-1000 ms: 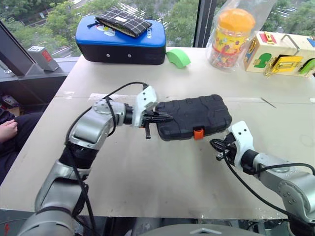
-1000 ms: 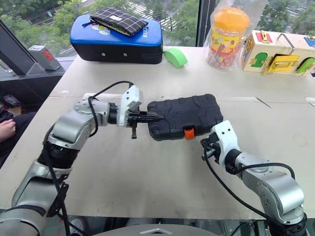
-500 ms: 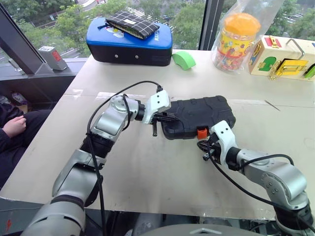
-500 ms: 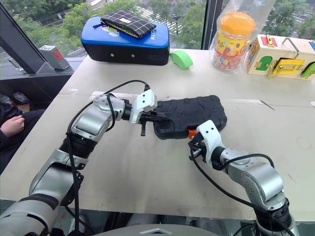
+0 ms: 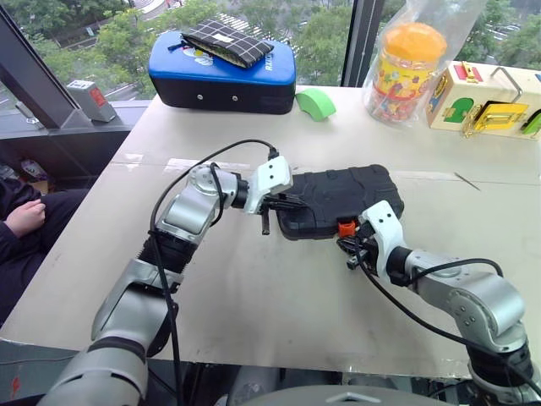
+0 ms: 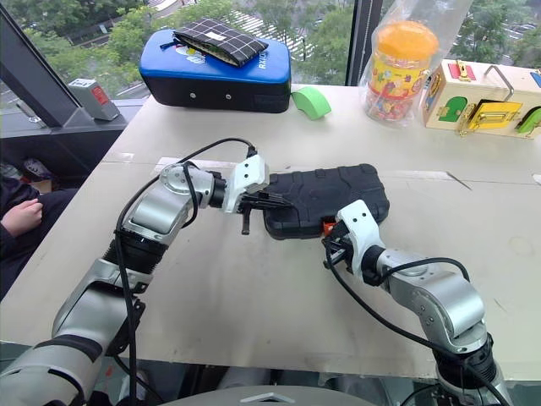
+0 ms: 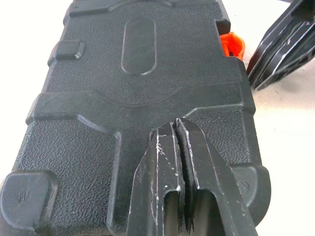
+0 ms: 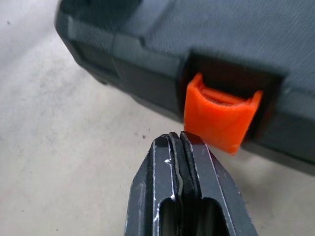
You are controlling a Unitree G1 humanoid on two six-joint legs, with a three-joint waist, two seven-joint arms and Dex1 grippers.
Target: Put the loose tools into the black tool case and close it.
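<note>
closed case, both grippers at its edges

the right gripper point(image 8: 177, 140) has its two black fingers pressed flat together, holding nothing. its tip sits just beside the orange latch point(image 8: 221, 117) on the near edge of the case point(image 5: 338, 196), almost touching the latch's lower corner; whether it actually makes contact i cannot tell. the latch sits in a notch of the case's front wall.

the left gripper point(image 7: 176, 129) is likewise pinched tight, nothing between its fingers. it lies on top of the lid at the case's left end, pointing along the lid towards the latch side. from the head views the fingers point(image 5: 286, 203) reach over the case's left edge.

the case lies flat with its lid up, near the middle of the table point(image 5: 254, 296), its long side running left to right. the lid is textured black with raised ribs and an oval recess.

further back on the table, well apart from the case, stand a blue-topped case point(image 5: 224, 72) with a checked pouch point(image 5: 224, 42) on it, a green object point(image 5: 315, 102), an orange-lidded jar point(image 5: 401, 63) in a clear bag, and a wooden latch box point(image 5: 486, 97). a person's hand point(image 5: 25, 216) shows at the left, beyond the table's edge.
</note>
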